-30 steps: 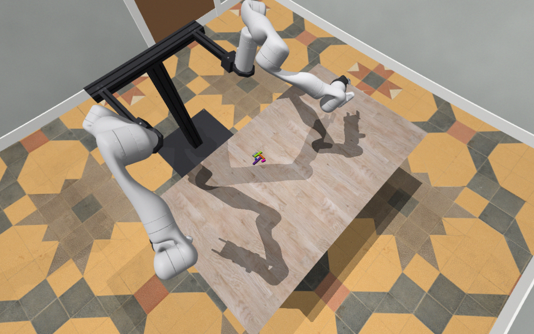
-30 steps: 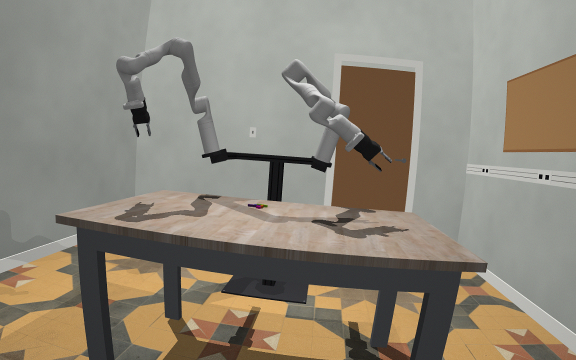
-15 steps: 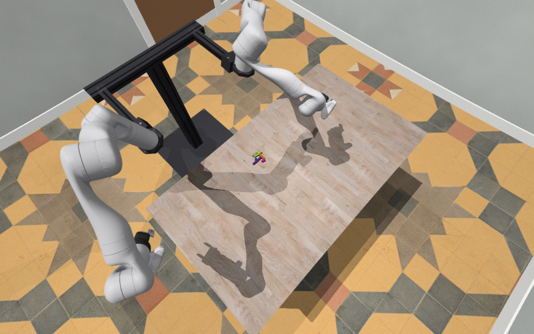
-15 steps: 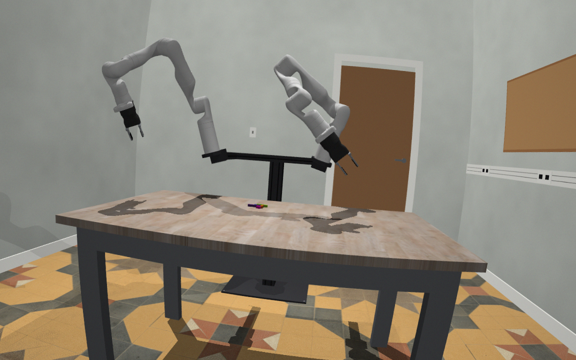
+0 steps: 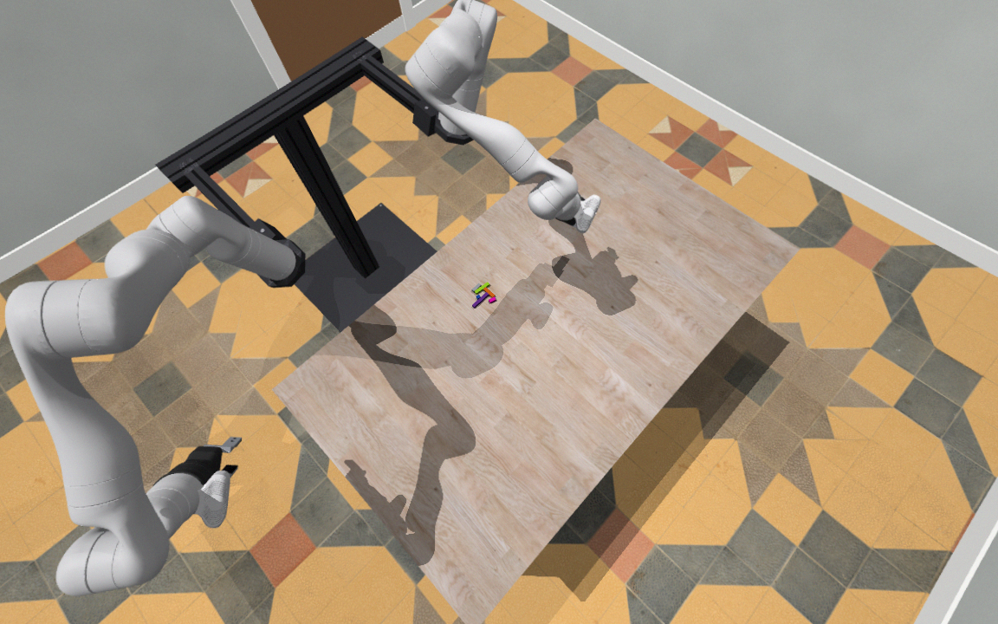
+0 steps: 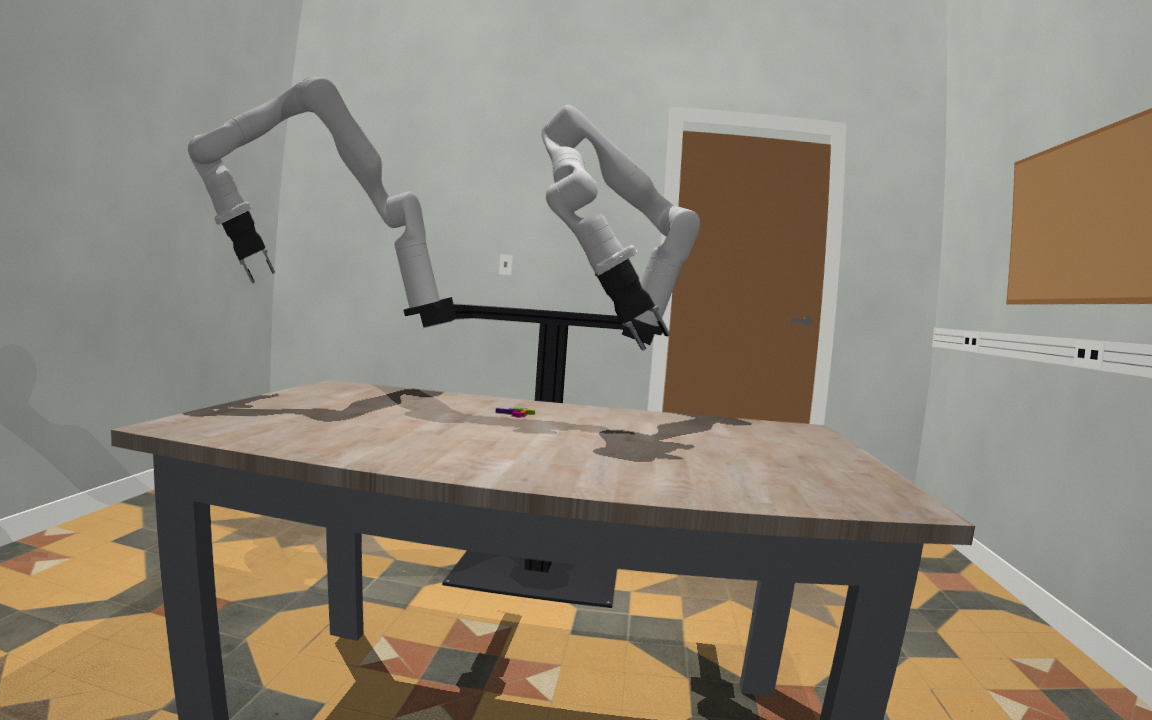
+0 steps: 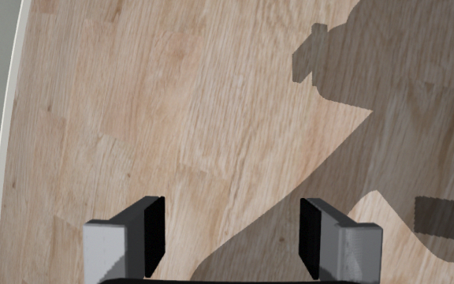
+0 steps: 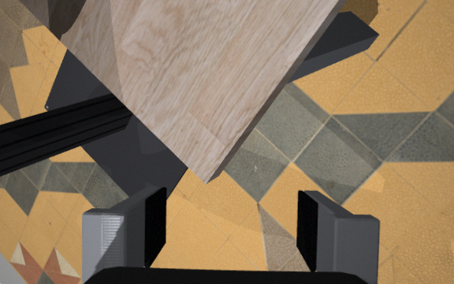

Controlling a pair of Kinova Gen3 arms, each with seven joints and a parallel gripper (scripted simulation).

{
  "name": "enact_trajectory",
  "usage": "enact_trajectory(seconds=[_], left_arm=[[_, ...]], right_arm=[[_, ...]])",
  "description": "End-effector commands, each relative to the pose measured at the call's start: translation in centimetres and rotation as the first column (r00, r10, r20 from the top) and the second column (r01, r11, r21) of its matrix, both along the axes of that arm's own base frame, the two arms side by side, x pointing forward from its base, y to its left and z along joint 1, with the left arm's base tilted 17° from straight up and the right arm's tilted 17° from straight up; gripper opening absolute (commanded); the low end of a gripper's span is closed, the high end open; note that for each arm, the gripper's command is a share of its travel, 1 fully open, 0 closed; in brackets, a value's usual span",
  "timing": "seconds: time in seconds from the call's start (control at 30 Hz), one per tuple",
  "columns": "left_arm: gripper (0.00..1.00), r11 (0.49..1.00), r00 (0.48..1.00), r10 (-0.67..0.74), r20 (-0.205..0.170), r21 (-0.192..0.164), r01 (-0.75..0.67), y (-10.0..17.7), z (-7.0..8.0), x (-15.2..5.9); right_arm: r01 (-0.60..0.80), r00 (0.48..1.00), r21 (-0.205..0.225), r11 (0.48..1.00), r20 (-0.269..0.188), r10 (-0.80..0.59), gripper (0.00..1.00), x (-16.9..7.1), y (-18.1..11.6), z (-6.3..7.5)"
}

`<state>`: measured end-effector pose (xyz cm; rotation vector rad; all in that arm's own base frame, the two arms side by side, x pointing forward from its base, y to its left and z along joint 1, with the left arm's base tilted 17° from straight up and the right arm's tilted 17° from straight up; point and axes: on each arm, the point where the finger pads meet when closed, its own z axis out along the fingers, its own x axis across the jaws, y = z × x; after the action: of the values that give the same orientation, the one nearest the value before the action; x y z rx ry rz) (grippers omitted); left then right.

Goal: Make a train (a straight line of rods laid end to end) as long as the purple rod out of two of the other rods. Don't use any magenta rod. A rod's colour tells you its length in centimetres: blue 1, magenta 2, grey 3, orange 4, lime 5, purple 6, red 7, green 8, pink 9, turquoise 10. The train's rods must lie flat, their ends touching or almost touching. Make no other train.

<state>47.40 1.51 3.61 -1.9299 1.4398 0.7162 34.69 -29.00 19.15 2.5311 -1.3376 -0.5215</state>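
The rods lie in a small tight cluster on the table: a purple rod (image 5: 479, 301) (image 6: 502, 411), a lime rod (image 5: 483, 287) (image 6: 530, 411), an orange rod (image 5: 490, 292), a magenta rod (image 5: 492, 299) (image 6: 518, 413) and a grey rod (image 5: 476, 289). A small blue piece shows among them. Whether they overlap is too small to tell. My left gripper (image 6: 654, 341) (image 7: 232, 226) is open and empty, high above the table, away from the rods; its fingers are hidden in the top view. My right gripper (image 5: 232, 457) (image 6: 261, 276) (image 8: 231, 217) is open and empty, beyond the table's end.
The wooden table (image 5: 565, 434) (image 6: 437, 456) (image 7: 93, 99) (image 8: 195, 99) carries the rods near its edge by the black stand (image 5: 332, 185) (image 6: 551, 358). Arm shadows fall across the table beside the rods. The right wrist view shows a table corner and the tiled floor (image 8: 400, 205).
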Motion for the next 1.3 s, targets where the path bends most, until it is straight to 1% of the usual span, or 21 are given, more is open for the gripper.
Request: enact_trajectory(seconds=[0.0, 0.03, 0.1, 0.13, 0.2, 0.4, 0.6, 0.67, 0.7, 0.77, 0.97, 1.17, 1.23, 1.27], left_arm=[[1.0, 0.999, 0.999, 0.013, 0.041, -0.031, -0.011, -1.9, -0.7, -0.3], [1.0, 0.999, 0.998, 0.018, 0.054, -0.043, -0.016, -2.5, -0.9, -0.4], [1.0, 0.999, 0.998, 0.018, 0.054, -0.043, -0.016, -2.5, -0.9, -0.4], [1.0, 0.997, 0.996, 0.034, 0.086, -0.074, -0.027, -4.3, -1.6, -0.8], [1.0, 0.996, 0.995, 0.038, 0.094, -0.082, -0.03, -4.7, -1.7, -0.9], [1.0, 0.986, 0.983, 0.083, 0.161, -0.158, -0.057, -8.7, -3.1, -1.9], [1.0, 0.968, 0.967, 0.135, 0.215, -0.235, -0.083, -12.7, -4.4, -3.2], [1.0, 0.968, 0.967, 0.135, 0.215, -0.235, -0.083, -12.7, -4.4, -3.2], [1.0, 0.96, 0.96, 0.157, 0.232, -0.265, -0.093, -14.2, -4.9, -3.7], [1.0, 0.956, 0.957, 0.166, 0.238, -0.277, -0.097, -14.8, -5.1, -4.0], [1.0, 0.926, 0.935, 0.229, 0.271, -0.357, -0.123, -18.8, -6.2, -5.7], [1.0, 0.888, 0.911, 0.295, 0.289, -0.434, -0.15, -22.6, -7.2, -7.6], [1.0, 0.888, 0.911, 0.295, 0.289, -0.434, -0.15, -22.6, -7.2, -7.6], [1.0, 0.877, 0.904, 0.313, 0.292, -0.454, -0.158, -23.6, -7.4, -8.1]], right_arm=[[-0.062, 0.997, 0.064, 0.996, 0.054, 0.058, 1.0, -2.0, -2.2, 0.6], [-0.077, 0.995, 0.074, 0.994, 0.067, 0.072, 1.0, -2.5, -2.6, 0.7], [-0.077, 0.995, 0.074, 0.994, 0.067, 0.072, 1.0, -2.5, -2.6, 0.7], [-0.094, 0.993, 0.085, 0.992, 0.082, 0.087, 1.0, -3.1, -3.2, 0.9], [-0.13, 0.986, 0.104, 0.986, 0.113, 0.118, 1.0, -4.3, -4.2, 1.2], [-0.205, 0.968, 0.126, 0.971, 0.175, 0.181, 1.0, -6.8, -6.2, 1.9], [-0.288, 0.938, 0.128, 0.949, 0.238, 0.253, 1.0, -9.7, -8.1, 2.8], [-0.288, 0.938, 0.128, 0.949, 0.238, 0.253, 1.0, -9.7, -8.1, 2.8], [-0.308, 0.929, 0.126, 0.943, 0.252, 0.27, 1.0, -10.4, -8.5, 3.0], [-0.341, 0.914, 0.119, 0.933, 0.274, 0.299, 1.0, -11.7, -9.2, 3.4], [-0.423, 0.87, 0.091, 0.901, 0.319, 0.376, 1.0, -14.8, -10.7, 4.4], [-0.503, 0.819, 0.049, 0.863, 0.348, 0.457, 1.0, -18.1, -12.0, 5.4], [-0.503, 0.819, 0.049, 0.863, 0.348, 0.457, 1.0, -18.1, -12.0, 5.4], [-0.518, 0.807, 0.039, 0.854, 0.351, 0.474, 1.0, -18.8, -12.3, 5.7]])
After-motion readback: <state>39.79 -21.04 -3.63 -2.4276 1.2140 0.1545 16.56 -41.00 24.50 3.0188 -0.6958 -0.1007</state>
